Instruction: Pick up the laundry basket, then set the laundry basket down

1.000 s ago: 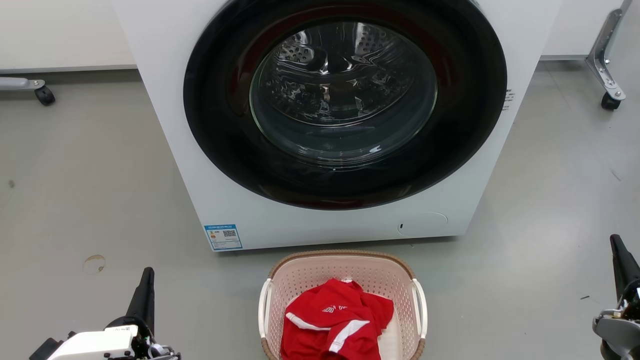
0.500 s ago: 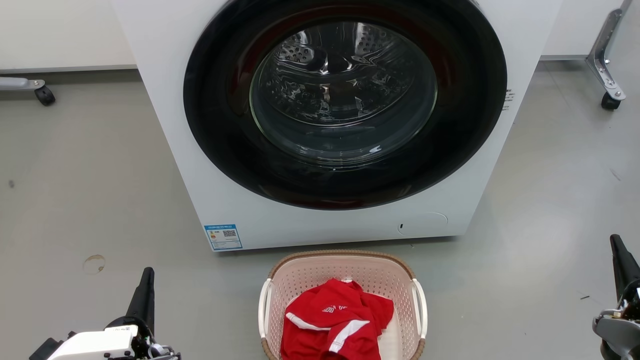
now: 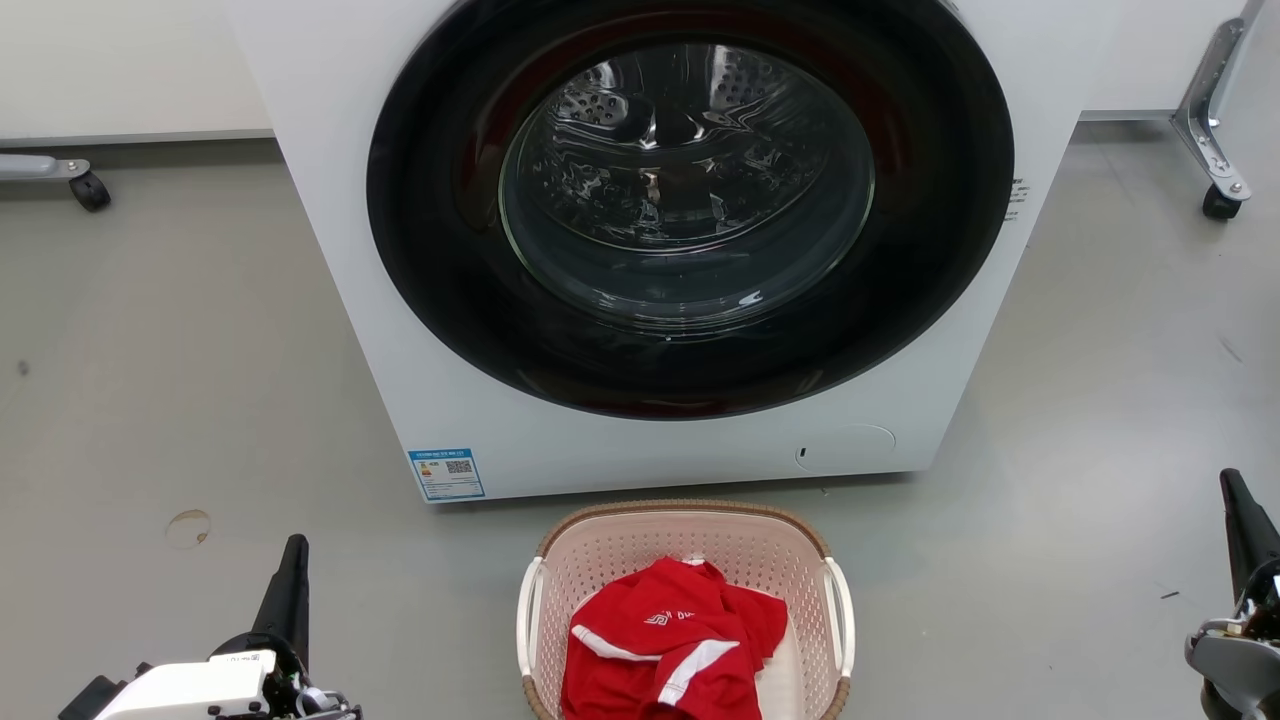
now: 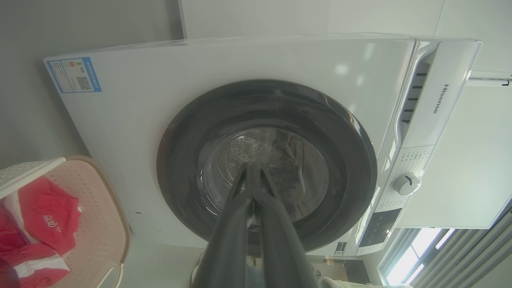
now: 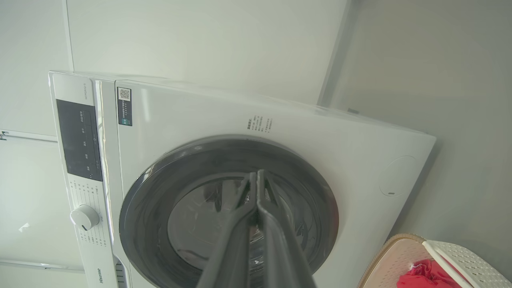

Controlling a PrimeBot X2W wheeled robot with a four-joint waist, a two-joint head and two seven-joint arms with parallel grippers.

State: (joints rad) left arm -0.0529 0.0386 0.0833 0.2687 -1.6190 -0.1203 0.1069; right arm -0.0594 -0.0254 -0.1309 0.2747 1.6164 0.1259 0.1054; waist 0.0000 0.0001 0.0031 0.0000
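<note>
One basket (image 3: 640, 548) sits on the floor (image 3: 150, 350) with a red shirt (image 3: 670, 640) inside and the washer (image 3: 700, 460) just past its far rim. It lies inboard of both hands: right of the left hand (image 3: 294, 555), left of the right hand (image 3: 1233, 492), touching neither. The left hand looks nearer. White handles (image 3: 527, 620) face outward, one toward each hand. Both hands have fingers pressed together, holding nothing, aimed at the washer. A grounded basket fits pre-lift or post-set-down; can't tell which. Long axis unclear, near end cropped.
</note>
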